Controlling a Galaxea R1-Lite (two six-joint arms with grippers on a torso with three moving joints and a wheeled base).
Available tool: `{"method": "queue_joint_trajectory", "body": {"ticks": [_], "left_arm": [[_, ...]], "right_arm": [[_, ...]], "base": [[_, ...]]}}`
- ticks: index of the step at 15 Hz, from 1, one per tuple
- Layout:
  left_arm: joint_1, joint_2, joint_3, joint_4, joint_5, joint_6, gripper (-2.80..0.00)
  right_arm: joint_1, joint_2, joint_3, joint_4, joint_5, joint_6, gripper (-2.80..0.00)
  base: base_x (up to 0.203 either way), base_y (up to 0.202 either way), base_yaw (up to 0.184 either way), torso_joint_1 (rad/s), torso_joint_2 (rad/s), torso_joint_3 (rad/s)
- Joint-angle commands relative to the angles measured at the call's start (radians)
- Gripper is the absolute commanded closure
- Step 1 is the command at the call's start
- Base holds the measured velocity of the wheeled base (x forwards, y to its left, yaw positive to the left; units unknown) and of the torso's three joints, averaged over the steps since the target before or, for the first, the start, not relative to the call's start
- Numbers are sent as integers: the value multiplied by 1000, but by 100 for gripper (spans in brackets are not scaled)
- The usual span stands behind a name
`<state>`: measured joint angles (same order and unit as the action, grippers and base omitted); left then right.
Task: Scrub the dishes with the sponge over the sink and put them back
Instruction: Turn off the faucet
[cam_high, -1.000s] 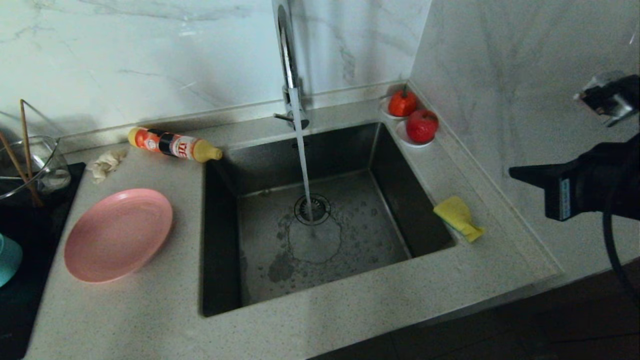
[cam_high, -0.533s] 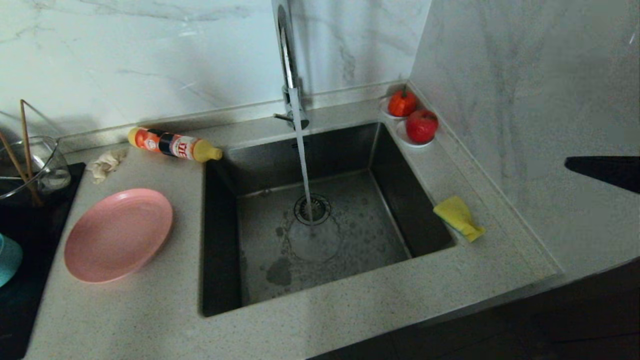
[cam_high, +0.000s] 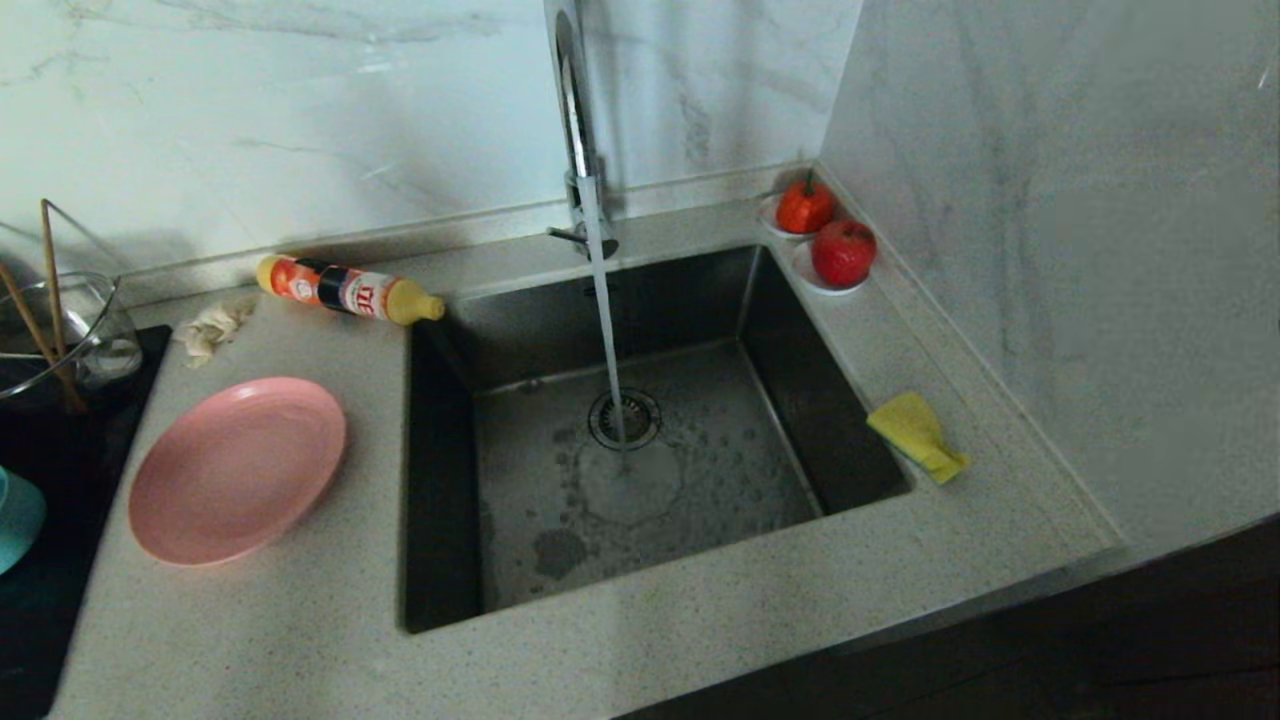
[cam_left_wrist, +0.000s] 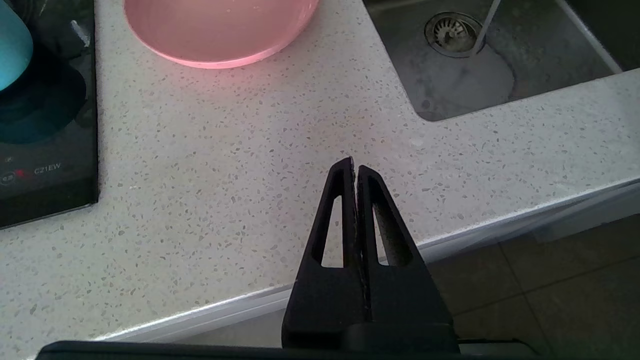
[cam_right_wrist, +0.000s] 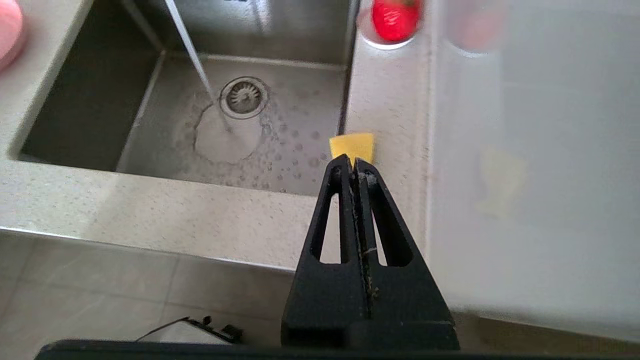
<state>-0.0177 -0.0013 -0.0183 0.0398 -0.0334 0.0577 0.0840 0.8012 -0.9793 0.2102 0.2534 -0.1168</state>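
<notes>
left gripper (cam_left_wrist: 355, 167) pressed closed, nothing held | right gripper (cam_right_wrist: 354, 162) likewise, short of sponge (cam_high: 916, 434) | risk: sponge knocked into sink (cam_high: 440, 600) unless jaws are opened

Speckled pale stone table (cam_high: 700, 620) around a sunken sink (cam_high: 440, 480). At left, directly on it: pink plate (cam_high: 236, 468), beige rag (cam_high: 212, 326), orange bottle (cam_high: 345, 288) lying flat, black cooktop (cam_high: 40, 600). At right: yellow sponge (cam_high: 917, 434) beside the sink rim, two white saucers (cam_high: 826, 285) with red fruits in the far corner.
</notes>
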Motion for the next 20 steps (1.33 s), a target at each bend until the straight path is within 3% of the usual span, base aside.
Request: {"method": "queue_joint_trajectory", "body": {"ticks": [1, 8, 11, 16, 20], "left_arm": [[1, -2, 0, 0, 0, 1, 0], [-1, -2, 0, 0, 0, 0, 0], [1, -2, 0, 0, 0, 0, 0], [1, -3, 0, 0, 0, -1, 0], [1, -2, 0, 0, 0, -1, 0]], "right_arm": [[-26, -100, 41, 3, 2, -3, 0], [-104, -311, 252, 3, -4, -3, 0], [-110, -463, 424, -4, -16, -3, 0], [-107, -603, 707, -69, -186, 17, 0], [-105, -607, 930, -187, -221, -6, 0]], "base": [[0, 0, 0, 0, 0, 0], [0, 0, 0, 0, 0, 0], [0, 0, 0, 0, 0, 0], [0, 0, 0, 0, 0, 0], [0, 0, 0, 0, 0, 0]]}}
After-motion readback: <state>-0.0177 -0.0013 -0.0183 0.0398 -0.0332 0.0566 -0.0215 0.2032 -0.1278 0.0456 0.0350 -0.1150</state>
